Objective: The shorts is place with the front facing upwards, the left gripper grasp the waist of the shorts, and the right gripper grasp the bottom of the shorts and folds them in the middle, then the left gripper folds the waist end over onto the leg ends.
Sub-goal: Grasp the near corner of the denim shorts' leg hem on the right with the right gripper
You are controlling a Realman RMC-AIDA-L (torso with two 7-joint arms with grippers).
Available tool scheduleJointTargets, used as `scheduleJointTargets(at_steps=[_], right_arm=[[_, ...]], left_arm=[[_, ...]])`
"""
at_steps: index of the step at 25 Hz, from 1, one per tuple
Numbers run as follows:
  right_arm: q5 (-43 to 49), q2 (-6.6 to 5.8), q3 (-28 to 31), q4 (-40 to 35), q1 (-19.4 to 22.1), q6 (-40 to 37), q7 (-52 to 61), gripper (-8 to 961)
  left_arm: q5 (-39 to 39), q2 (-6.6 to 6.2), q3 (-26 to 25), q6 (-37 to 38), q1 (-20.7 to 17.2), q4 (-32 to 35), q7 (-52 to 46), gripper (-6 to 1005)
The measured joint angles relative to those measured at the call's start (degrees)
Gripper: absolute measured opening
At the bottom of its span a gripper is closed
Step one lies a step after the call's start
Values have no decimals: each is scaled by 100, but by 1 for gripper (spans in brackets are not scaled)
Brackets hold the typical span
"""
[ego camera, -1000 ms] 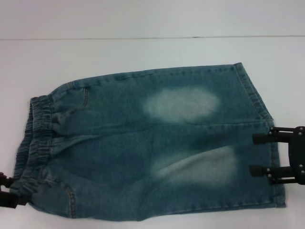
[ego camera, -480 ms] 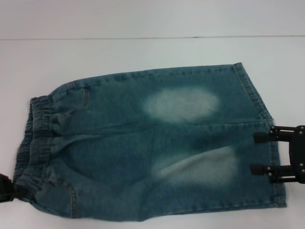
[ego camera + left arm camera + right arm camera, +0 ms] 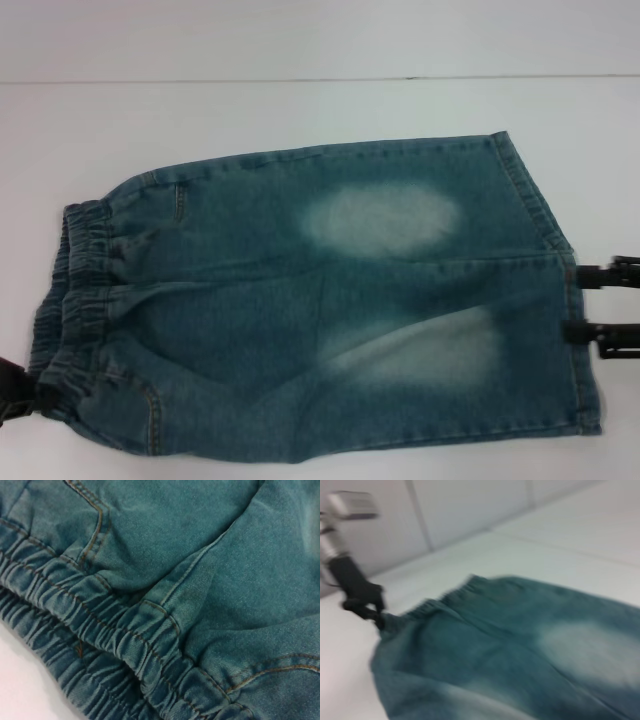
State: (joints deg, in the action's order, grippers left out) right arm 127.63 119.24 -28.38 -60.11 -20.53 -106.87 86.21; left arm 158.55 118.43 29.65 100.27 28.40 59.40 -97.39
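A plain white desk (image 3: 300,110) fills most of the head view, bare and smooth around the cloth lying on it. Along its far edge runs 1 thin dark line, and beyond that stands a pale grey wall (image 3: 320,35). In the right wrist view the same wall (image 3: 470,505) shows 2 faint upright seams dividing it into flat panels.

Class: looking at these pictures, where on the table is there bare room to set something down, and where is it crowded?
Bare: the white table beyond the shorts. Crowded: the left gripper at the waist, the right gripper at the leg ends.
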Motion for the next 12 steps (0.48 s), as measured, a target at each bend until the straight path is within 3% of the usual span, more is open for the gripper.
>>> scheduleJointTargets(at_steps=[7,12], right_arm=[[1000,-133,114,-1028,-153,-387,1652,817],[1789,-133,-116,-1395,-354,-686,2222,816]], left_arm=[[40,13,60,-84,37,-16,-44,67],[52,14,66,-111,75,-22,-67,66]])
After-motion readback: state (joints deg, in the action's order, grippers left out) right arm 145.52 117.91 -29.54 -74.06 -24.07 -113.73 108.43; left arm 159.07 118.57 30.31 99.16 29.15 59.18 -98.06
